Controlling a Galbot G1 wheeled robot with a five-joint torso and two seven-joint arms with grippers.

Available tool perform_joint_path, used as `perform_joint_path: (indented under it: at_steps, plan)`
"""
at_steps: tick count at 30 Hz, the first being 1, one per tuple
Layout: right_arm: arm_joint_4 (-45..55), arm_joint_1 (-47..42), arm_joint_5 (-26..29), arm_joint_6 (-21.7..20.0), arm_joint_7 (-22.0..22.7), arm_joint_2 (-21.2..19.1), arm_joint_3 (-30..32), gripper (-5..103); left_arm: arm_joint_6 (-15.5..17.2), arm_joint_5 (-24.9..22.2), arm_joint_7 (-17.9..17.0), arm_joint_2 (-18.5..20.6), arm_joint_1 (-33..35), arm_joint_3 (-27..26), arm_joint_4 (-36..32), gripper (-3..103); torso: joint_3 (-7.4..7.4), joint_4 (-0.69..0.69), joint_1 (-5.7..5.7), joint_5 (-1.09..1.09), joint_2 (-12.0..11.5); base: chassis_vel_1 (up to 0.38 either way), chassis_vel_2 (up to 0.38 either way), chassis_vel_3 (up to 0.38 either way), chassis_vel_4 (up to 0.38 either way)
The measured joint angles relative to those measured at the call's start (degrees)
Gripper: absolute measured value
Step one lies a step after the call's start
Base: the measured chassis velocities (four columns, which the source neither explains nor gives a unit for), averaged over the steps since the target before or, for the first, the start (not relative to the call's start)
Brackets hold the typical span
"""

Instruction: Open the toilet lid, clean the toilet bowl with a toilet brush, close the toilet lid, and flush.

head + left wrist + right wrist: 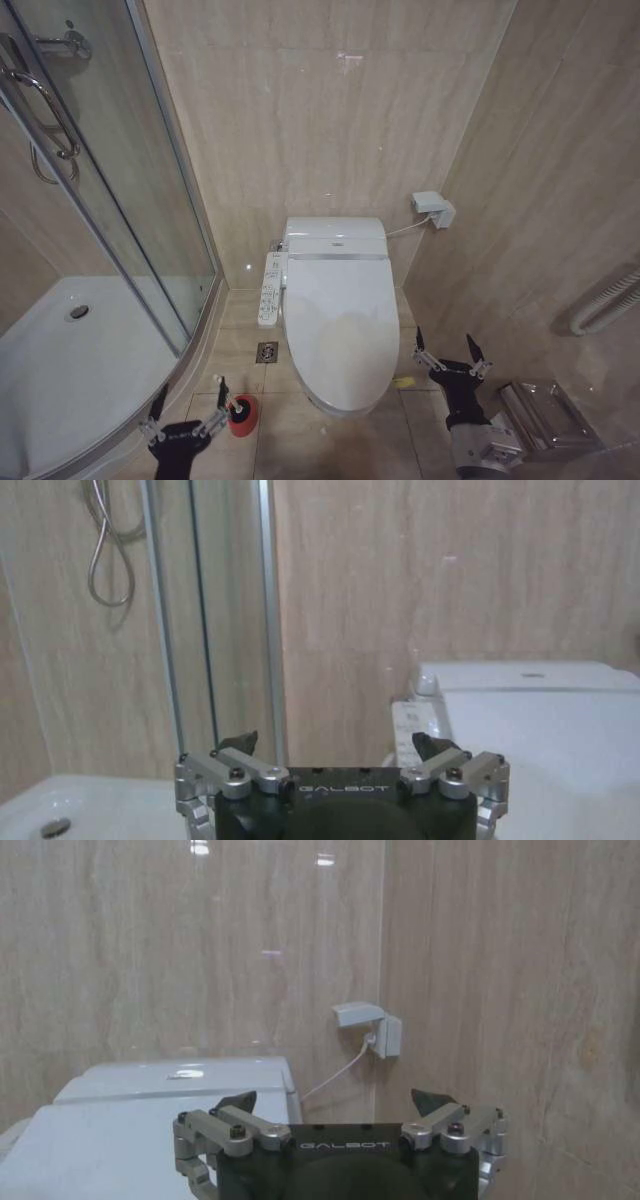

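The toilet lid [340,320] lies shut over the toilet bowl, hiding the basin. A control panel [269,290] runs along the toilet's left side. On the floor left of the toilet's front stands the toilet brush [240,409], a dark top in its small red round holder; its handle is hard to make out. My left gripper [190,392] hangs open just left of the holder, holding nothing. To the right of the toilet's front my right gripper [445,340] is open and empty. From the wrists, the left gripper [333,741] and right gripper [332,1100] each face the walls.
A glass shower door [130,200] and white shower tray [60,370] fill the left. A floor drain [267,351] sits by the toilet and a small yellow object [402,381] lies on the floor. A wall socket [433,208] and metal rack [545,420] are on the right.
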Motion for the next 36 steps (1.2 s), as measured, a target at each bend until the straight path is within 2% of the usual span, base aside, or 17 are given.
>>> perform_joint_path:
  at_steps: [1, 4, 5, 8, 9, 11, 19, 21, 22, 24, 25, 27, 29, 30, 33, 36]
  plan:
    - [0.0, 0.0, 0.0, 0.0, 0.0, 0.0, 0.0, 100, 0.0, 0.0, 0.0, 0.0, 0.0, 0.0, 0.0, 99, 0.00, 0.00, 0.00, 0.00, 0.0, 0.000, 0.000, 0.000, 0.000]
    - [0.0, 0.0, 0.0, 0.0, 0.0, 0.0, 0.0, 100, 2.3, -2.3, 6.4, -3.4, -3.4, -5.9, 0.5, 100, 0.00, 0.00, 0.00, 0.00, 0.0, 0.000, 0.000, 0.000, 0.000]
    - [0.0, 0.0, 0.0, 0.0, 0.0, 0.0, 0.0, 100, 2.3, -2.3, 6.4, -3.4, -3.4, -5.9, 0.5, 100, 0.00, 0.00, 0.00, 0.00, 0.0, 0.000, 0.000, 0.000, 0.000]
    - [0.0, 0.0, 0.0, 0.0, 0.0, 0.0, 0.0, 100, 4.6, -4.8, 13.2, -7.1, -7.0, -12.1, 1.0, 100, 0.00, 0.00, 0.00, 0.00, 0.0, 0.000, 0.000, 0.000, 0.000]
    - [0.0, 0.0, 0.0, 0.0, 0.0, 0.0, 0.0, 100, 4.6, -4.8, 13.2, -7.1, -7.0, -12.1, 1.0, 100, 0.00, 0.00, 0.00, 0.00, 0.0, 0.000, 0.000, 0.000, 0.000]
    - [0.0, 0.0, 0.0, 0.0, 0.0, 0.0, 0.0, 100, 5.6, -5.8, 15.8, -8.5, -8.4, -14.5, 1.2, 100, 0.00, 0.00, 0.00, 0.00, 0.0, 0.000, 0.000, 0.000, 0.000]
    - [0.0, 0.0, 0.0, 0.0, 0.0, 0.0, 0.0, 100, 5.7, -6.1, 16.4, -8.8, -8.6, -14.8, 1.3, 100, 0.00, 0.00, 0.00, 0.00, 0.0, 0.000, 0.000, 0.000, 0.000]
    - [0.0, 0.0, 0.0, 0.0, 0.0, 0.0, 0.0, 100, 3.6, -8.5, 19.9, -6.7, -9.8, -12.9, 3.9, 100, 0.00, 0.04, 0.00, 0.02, 0.0, 0.000, 0.000, 0.000, 0.000]
    - [0.0, 0.0, 0.0, 0.0, 0.0, 0.0, 0.0, 100, 2.5, -9.8, 21.7, -5.1, -10.5, -11.8, 5.2, 100, 0.00, -0.07, 0.00, -0.05, 0.0, 0.000, 0.000, 0.000, 0.000]
    - [0.0, 0.0, 0.0, 0.0, 0.0, 0.0, 0.0, 100, 2.1, -10.3, 22.1, -4.5, -10.7, -11.5, 5.6, 100, 0.00, -0.03, 0.00, -0.04, 0.0, 0.000, 0.000, 0.000, 0.000]
    - [0.0, 0.0, 0.0, 0.0, 0.0, 0.0, 0.0, 100, 1.9, -11.4, 21.9, -3.1, -11.8, -11.0, 7.7, 94, 0.00, 0.01, 0.00, 0.05, 0.0, -0.026, -0.010, 0.004, -0.051]
    - [0.0, 0.0, 0.0, 0.0, 0.0, 0.0, 0.0, 100, 1.9, -11.9, 21.6, -2.3, -12.7, -10.8, 9.1, 94, 0.00, 0.00, 0.00, 0.04, 0.0, 0.003, -0.004, 0.004, -0.051]
    - [0.0, 0.0, 0.0, 0.0, 0.0, 0.0, 0.0, 100, 1.9, -12.2, 21.5, -1.8, -13.4, -10.1, 10.2, 94, -0.01, -0.03, 0.00, -0.08, 0.0, 0.000, 0.000, 0.000, 0.000]
    - [0.0, 0.0, 0.0, 0.0, 0.0, 0.0, 0.0, 100, 1.8, -12.2, 21.5, -1.7, -13.8, -9.5, 10.6, 94, 0.00, 0.01, 0.00, 0.04, 0.0, 0.000, 0.000, 0.000, 0.000]
    - [0.0, 0.0, 0.0, 0.0, 0.0, 0.0, 0.0, 100, 1.5, -11.7, 21.7, -1.8, -14.0, -9.1, 10.8, 90, 0.00, 0.01, 0.00, -0.02, 0.0, 0.000, 0.000, 0.000, 0.000]
    - [0.0, 0.0, 0.0, 0.0, 0.0, 0.0, 0.0, 100, 1.4, -11.5, 21.9, -1.2, -14.4, -9.1, 11.1, 90, 0.00, 0.01, 0.00, 0.00, 0.0, 0.000, 0.000, 0.000, 0.000]
